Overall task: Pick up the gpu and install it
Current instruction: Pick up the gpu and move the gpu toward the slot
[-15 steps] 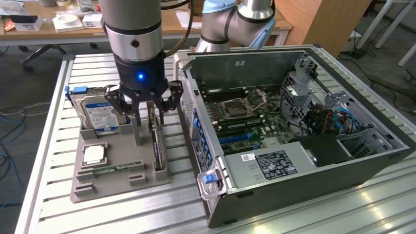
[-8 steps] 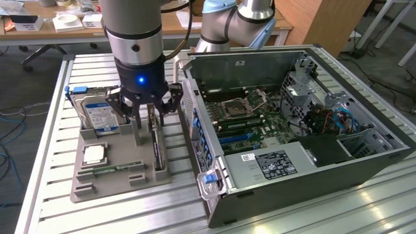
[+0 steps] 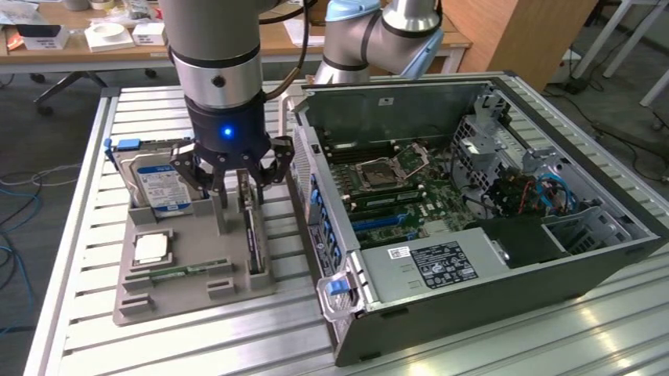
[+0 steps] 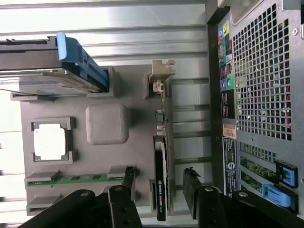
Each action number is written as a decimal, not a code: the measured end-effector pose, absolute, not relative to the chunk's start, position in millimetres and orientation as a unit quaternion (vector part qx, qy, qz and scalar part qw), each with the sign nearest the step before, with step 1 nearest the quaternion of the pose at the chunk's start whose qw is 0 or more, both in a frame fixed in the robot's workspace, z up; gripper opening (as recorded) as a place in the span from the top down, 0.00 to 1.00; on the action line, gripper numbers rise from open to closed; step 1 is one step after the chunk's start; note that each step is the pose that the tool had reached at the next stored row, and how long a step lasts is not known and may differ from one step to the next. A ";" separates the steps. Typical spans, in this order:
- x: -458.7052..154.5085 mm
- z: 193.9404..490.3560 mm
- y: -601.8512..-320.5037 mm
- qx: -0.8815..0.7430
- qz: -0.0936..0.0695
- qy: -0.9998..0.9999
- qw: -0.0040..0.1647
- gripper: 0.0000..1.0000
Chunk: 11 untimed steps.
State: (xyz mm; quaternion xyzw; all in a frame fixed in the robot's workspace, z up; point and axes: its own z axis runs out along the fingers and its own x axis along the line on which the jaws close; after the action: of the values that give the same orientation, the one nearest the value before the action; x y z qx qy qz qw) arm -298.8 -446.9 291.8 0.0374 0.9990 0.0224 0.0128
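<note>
Black-fingered gripper (image 3: 243, 186), jaws apart, straddled the thin dark metal-bracketed gpu (image 4: 161, 194) standing between its fingers (image 4: 191, 190); a centred, level descent looked key to gripping cleanly.

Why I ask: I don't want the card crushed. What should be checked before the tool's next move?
1. The tool is open: ok, the jaws stand wide.
2. The tool straddles the gpu: ok, with one of the fingers on each side.
3. The gpu stands on edge in the gray holder: ok.
4. The gpu is gripped: not ok, both fingers are apart from it.
5. The computer case is open with the motherboard exposed: ok.
6. An expansion slot is free: cannot tell.
</note>
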 end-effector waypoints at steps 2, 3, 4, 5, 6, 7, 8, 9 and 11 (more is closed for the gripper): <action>-298.8 291.7 -447.0 0.037 0.022 0.999 0.013 0.47; -298.8 291.7 -447.1 0.038 0.022 0.999 0.013 0.47; -298.8 291.8 -447.3 0.037 0.022 0.999 0.013 0.47; -298.8 291.8 -447.4 0.037 0.022 0.999 0.013 0.47; -298.8 291.8 -447.6 0.037 0.022 0.999 0.013 0.47; -298.7 291.8 -447.7 0.037 0.022 0.999 0.013 0.47; -298.8 291.8 -447.9 0.037 0.022 0.999 0.013 0.47; -298.8 291.8 -448.1 0.037 0.022 0.999 0.013 0.47; -298.8 291.8 -448.5 0.037 0.021 0.999 0.013 0.47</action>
State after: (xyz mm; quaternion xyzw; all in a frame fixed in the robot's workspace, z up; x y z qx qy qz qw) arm -298.8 -448.5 291.8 0.0374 0.9990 0.0211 0.0129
